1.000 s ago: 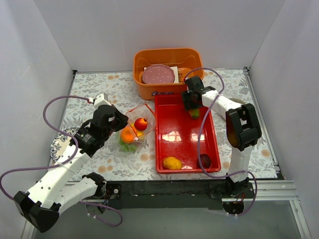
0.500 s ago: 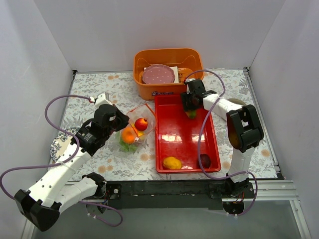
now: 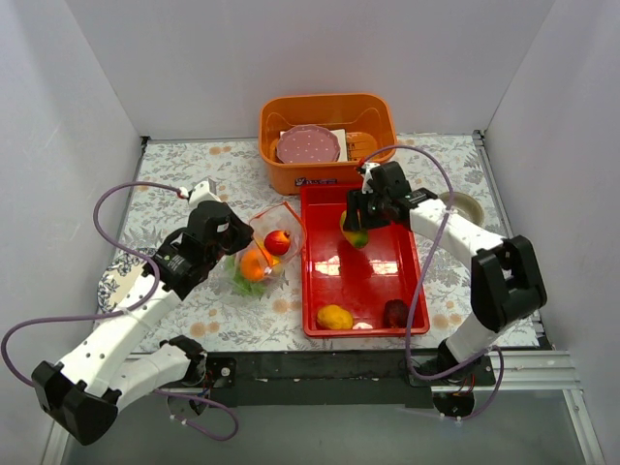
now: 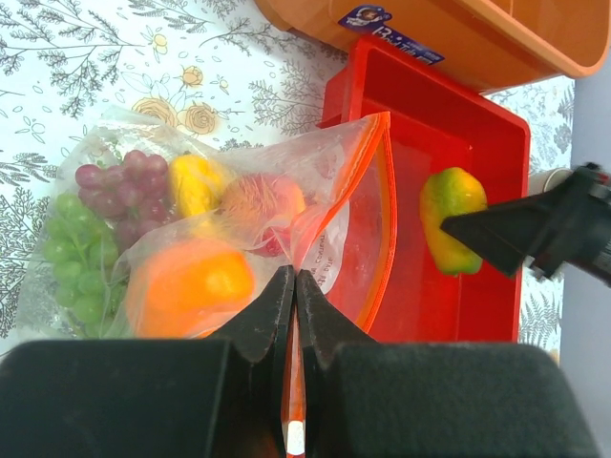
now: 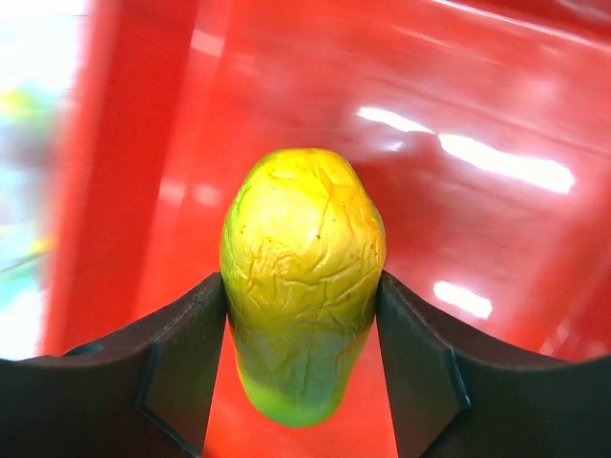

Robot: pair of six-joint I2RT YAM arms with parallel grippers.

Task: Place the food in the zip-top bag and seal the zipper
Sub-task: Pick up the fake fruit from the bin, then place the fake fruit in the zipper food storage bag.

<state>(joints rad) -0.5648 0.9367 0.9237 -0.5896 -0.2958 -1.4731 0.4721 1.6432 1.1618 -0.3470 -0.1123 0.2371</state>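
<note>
In the top view we see the left jaws shut tight on the zipper [image 4: 341, 176] at one lip of the zip-top bag [image 4: 115, 277], w/ the mouth gaping toward the red tray [image 3: 360, 276]. In the left wrist view the two black tips meet at bottom centre, the orange-red strip pinched between them. The bag lies on the flowered table [image 3: 184, 174], left of centre in the top view, just beside the tray's left rim. Food inside it, seen thru the clear plastic: an orange [image 4: 191, 286], green grapes [image 4: 81, 258], purple grapes [image 4: 124, 181], a yellow piece [image 4: 196, 181] & a red piece [image 4: 263, 200]. The right jaws stand part-open, gripping a yellow-green mango [image 5: 304, 239] across its middle, one jaw on each side, green end pointing down in the right wrist view. In the top view that mango is over the upper part of the tray, right of the bag's mouth & apart from it; whether it touches the tray floor we can't tell. Two more pieces lie at the tray's lower end: a yellow mango [image 3: 334, 317] at lower left & a dark-red piece [image 3: 396, 313] at lower right, apart from each other. Above the tray, top centre of the frame, an orange bin [image 3: 281, 172] holds a pink plate [image 3: 308, 145].
</note>
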